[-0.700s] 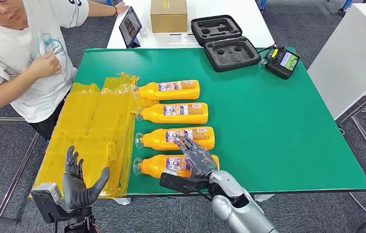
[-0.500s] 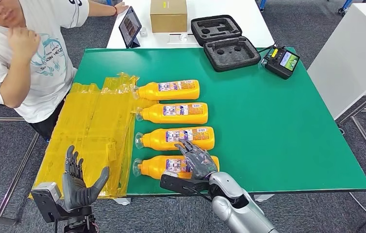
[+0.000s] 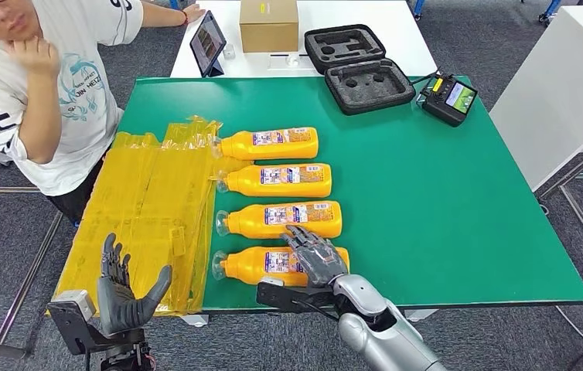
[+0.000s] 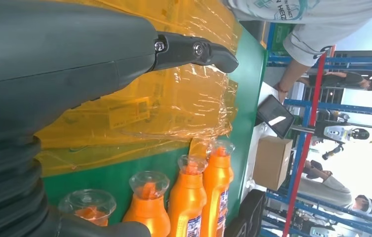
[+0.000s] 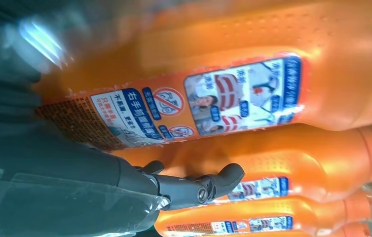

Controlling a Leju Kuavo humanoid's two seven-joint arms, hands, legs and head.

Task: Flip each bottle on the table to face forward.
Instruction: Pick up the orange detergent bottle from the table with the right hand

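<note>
Four orange plastic bottles with clear caps lie on their sides in a column on the green table (image 3: 443,201), caps pointing toward the crinkled yellow plastic sheet (image 3: 149,201) that covers the table's left part; the nearest bottle (image 3: 253,263) lies close to the front edge, with the second bottle (image 3: 281,219), third bottle (image 3: 277,179) and farthest bottle (image 3: 269,143) beyond it. Each shows a small-print label in white, blue and red, which looks like the back label, so none seems turned yet. The right hand (image 3: 318,257) is over the base end of the nearest bottle, fingers close together and reaching toward the second bottle; whether it presses on the plastic or hovers just above I cannot tell, and it holds nothing. The left hand (image 3: 122,290) waits raised at the table's front left corner, fingers apart, empty. The chief risk, as I judge it, is the smooth rounded body: a push off its middle could spin or skid the nearest bottle rather than roll it, and it lies near enough to the edge to drop off. The neighbours lie close, so the fingers may nudge the second bottle out of line. A person in a white shirt (image 3: 56,93) stands at the table's far left corner, apart from the bottles.
</note>
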